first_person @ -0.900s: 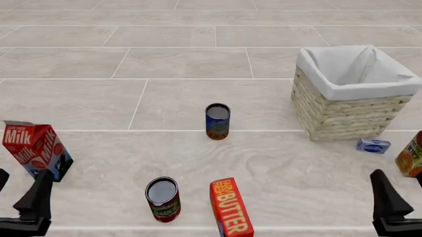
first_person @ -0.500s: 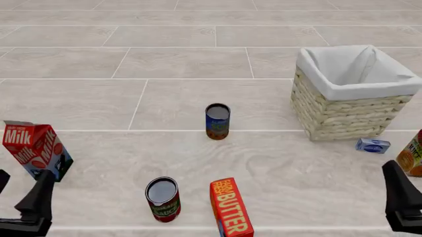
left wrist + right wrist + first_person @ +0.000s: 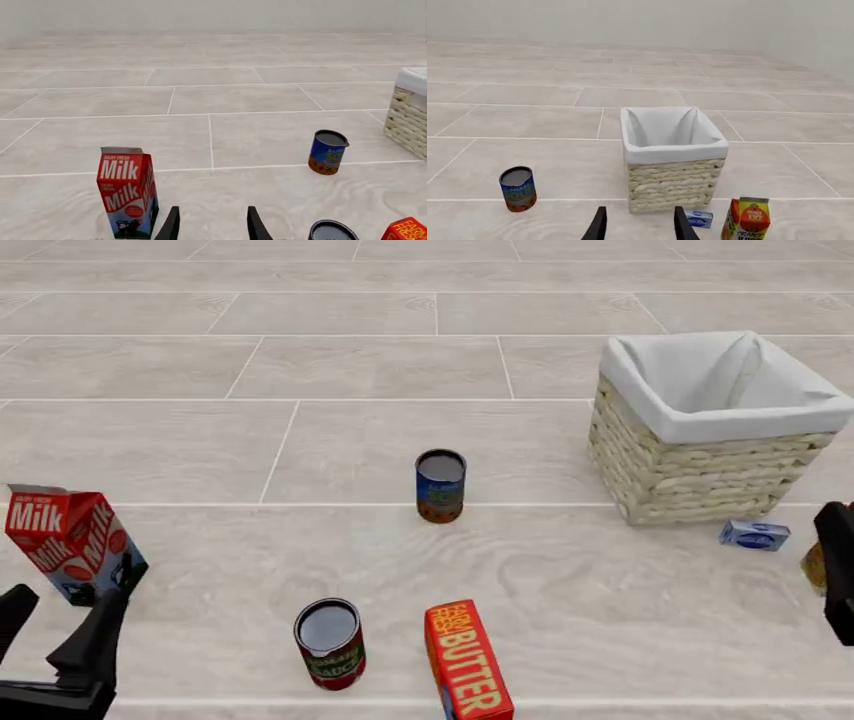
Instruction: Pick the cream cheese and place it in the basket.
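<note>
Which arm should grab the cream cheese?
Right. The cream cheese lies by the basket, near the right gripper, which is open. The left gripper is far across, by the milk.

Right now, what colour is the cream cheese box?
The cream cheese is pale blue with a darker blue label, clearest in the front view.

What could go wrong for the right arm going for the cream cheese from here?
1. The cream cheese lies close to the basket wall, so the right gripper, fingers apart and empty, may bump the wicker.
2. The orange juice carton stands just beside it and could be knocked over on approach.
3. The box is small and flat, so the grip may slip.
</note>
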